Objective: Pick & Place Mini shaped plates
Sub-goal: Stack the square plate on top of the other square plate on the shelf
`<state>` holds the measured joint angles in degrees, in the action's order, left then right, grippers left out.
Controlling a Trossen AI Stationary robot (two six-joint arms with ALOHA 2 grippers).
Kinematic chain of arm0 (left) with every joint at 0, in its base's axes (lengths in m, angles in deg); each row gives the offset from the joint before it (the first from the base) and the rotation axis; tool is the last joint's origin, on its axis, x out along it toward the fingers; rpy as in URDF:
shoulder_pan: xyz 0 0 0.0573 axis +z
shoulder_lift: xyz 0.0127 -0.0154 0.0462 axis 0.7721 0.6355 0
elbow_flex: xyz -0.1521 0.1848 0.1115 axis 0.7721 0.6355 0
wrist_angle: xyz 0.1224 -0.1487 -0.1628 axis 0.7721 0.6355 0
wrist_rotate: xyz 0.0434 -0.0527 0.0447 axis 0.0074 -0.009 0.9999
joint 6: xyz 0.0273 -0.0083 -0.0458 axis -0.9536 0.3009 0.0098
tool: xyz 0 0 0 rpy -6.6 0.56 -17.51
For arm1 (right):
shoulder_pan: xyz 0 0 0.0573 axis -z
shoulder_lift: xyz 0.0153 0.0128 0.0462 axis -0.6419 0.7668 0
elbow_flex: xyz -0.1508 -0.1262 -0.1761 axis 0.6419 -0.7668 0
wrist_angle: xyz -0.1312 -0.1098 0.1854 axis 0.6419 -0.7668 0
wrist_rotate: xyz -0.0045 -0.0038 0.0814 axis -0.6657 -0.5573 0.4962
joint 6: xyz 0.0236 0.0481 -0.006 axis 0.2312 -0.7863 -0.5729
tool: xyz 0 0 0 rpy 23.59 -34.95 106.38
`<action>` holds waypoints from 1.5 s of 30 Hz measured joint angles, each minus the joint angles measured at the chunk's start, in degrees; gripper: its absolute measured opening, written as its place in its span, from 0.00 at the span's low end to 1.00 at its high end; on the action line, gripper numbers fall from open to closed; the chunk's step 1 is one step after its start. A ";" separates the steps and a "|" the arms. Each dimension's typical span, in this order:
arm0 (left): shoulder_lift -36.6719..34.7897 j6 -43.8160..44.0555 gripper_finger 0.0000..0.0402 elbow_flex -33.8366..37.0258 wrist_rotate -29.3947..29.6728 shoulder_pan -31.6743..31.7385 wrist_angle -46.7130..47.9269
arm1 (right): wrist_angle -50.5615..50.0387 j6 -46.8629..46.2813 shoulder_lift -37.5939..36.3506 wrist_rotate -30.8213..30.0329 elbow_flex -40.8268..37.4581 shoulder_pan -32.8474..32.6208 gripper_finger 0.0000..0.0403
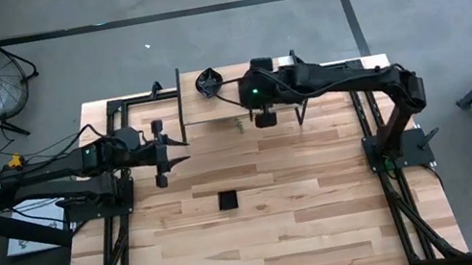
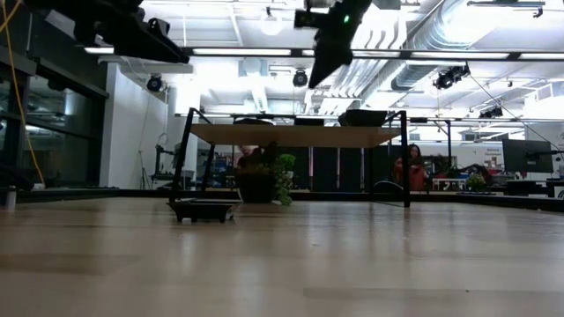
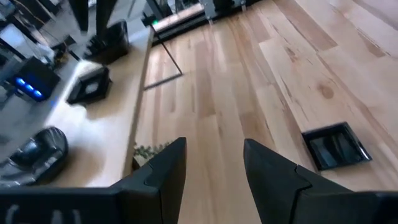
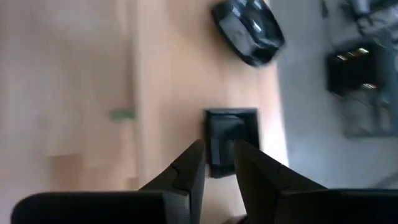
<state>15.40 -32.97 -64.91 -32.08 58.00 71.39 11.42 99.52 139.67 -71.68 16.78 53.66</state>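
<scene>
High view: a square plate [image 1: 227,199] lies mid-table; the right gripper [image 1: 265,119] hangs over the raised shelf [image 1: 198,110] at upper centre. Left wrist view: the left gripper [image 3: 214,163] stands open. Right wrist view alone shows slightly parted fingers above a second square plate [image 4: 231,134], near a rounded dish [image 4: 248,30].

One square plate [image 1: 227,199] lies near the middle of the tabletop [image 1: 311,226]. A small raised shelf [image 1: 212,107] stands at the far edge of the tabletop. On the shelf lie a second square plate [image 4: 231,138] and, toward the shelf's far edge, a rounded plate [image 1: 207,83].
</scene>
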 joint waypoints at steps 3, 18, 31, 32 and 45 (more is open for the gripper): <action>0.02 0.99 0.39 0.00 -0.60 0.00 1.87 | -1.50 -1.81 -2.16 5.20 0.04 -1.71 0.20; 14.48 12.64 0.39 -0.02 -2.83 -5.55 4.73 | -16.42 -10.35 -5.09 6.84 -1.95 -10.60 0.20; 24.98 -12.70 0.39 -0.02 1.31 -19.91 1.77 | -9.26 -13.95 -12.98 9.51 -21.84 -18.38 0.20; 25.75 -15.03 0.39 -0.02 2.02 -20.70 1.51 | -8.35 -14.27 -13.56 9.50 -22.83 -19.09 0.20; 40.48 -41.90 0.39 -0.07 13.70 -23.23 -11.89 | -2.15 -15.73 -15.88 9.49 -27.32 -26.82 0.20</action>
<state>55.88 -74.87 -64.97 -18.39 34.77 59.50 9.27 83.79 123.79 -62.19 -10.54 26.84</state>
